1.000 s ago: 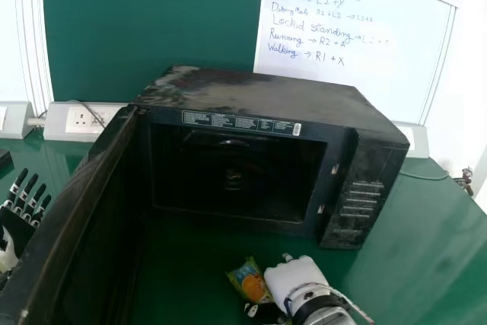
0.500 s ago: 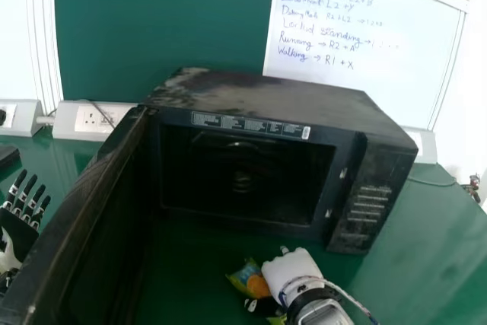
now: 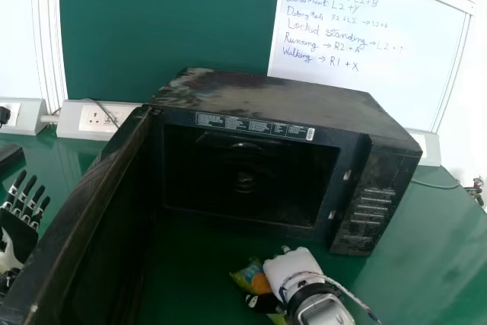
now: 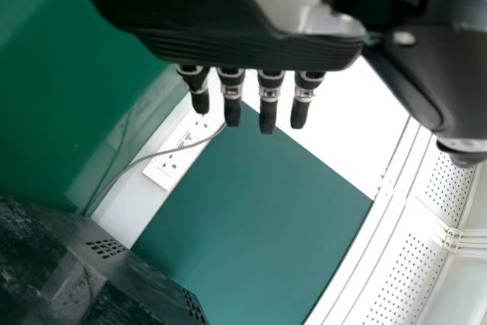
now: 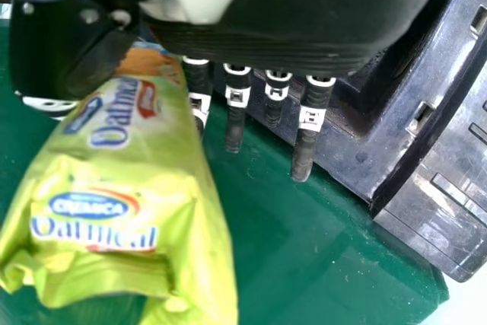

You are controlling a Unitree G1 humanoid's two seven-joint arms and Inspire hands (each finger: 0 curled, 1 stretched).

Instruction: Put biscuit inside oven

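Right robot hand (image 3: 289,266) is pinching one biscuit packet (image 3: 256,276) between thumb and fingers at 6 o'clock, outside one black oven (image 3: 266,97) on the table (image 3: 426,241). One open door (image 3: 84,197) is standing between left robot hand (image 3: 19,232), fingers spread at 8 o'clock, and the cavity (image 3: 243,176). Wrapper is showing printed lettering; one label strip (image 3: 255,125) is running above the cavity; handwriting is filling one whiteboard (image 3: 418,58), 1 o'clock.
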